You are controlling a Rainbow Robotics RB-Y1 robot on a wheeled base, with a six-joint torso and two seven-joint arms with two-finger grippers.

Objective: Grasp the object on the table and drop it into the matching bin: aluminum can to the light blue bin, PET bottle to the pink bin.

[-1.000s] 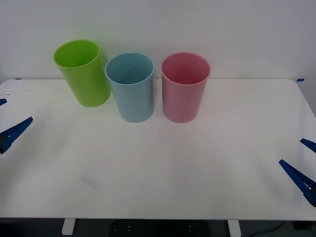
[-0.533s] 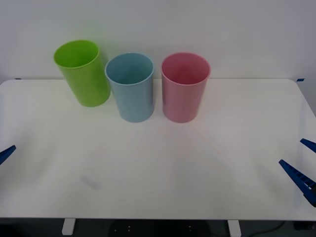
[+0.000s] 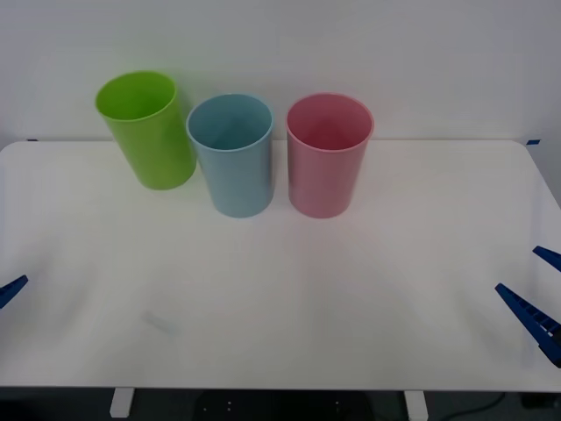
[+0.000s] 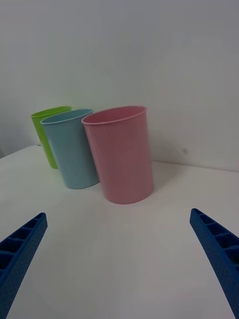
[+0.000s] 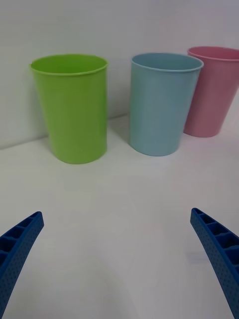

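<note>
At the surface's (image 3: 280, 307) left edge, the left pincer (image 5: 117, 215) is hanging high with its blue ribbed fingers spread wide and nothing between them. Behind it, along the far side of the wide white rounded-corner surface, the tall lime green plastic cylindrical bin (image 3: 149, 132) is standing at the left. The tall light blue plastic bin (image 3: 235, 162) is standing just beside it, and the tall pink plastic bin (image 3: 326, 167) is standing close on its right. At the right edge, the right pincer (image 3: 519, 270) is waiting high, its fingers also spread and holding nothing.

Where the small dark aluminum can is cannot be told. It may be lying inside a bin, hidden by the walls. Its long axis and the way its silver top is pointing cannot be told either.

The risk from here is probably a wasted reach: either pincer could be sweeping forward at nothing and knocking a light, closely packed bin over, the green one first.
</note>
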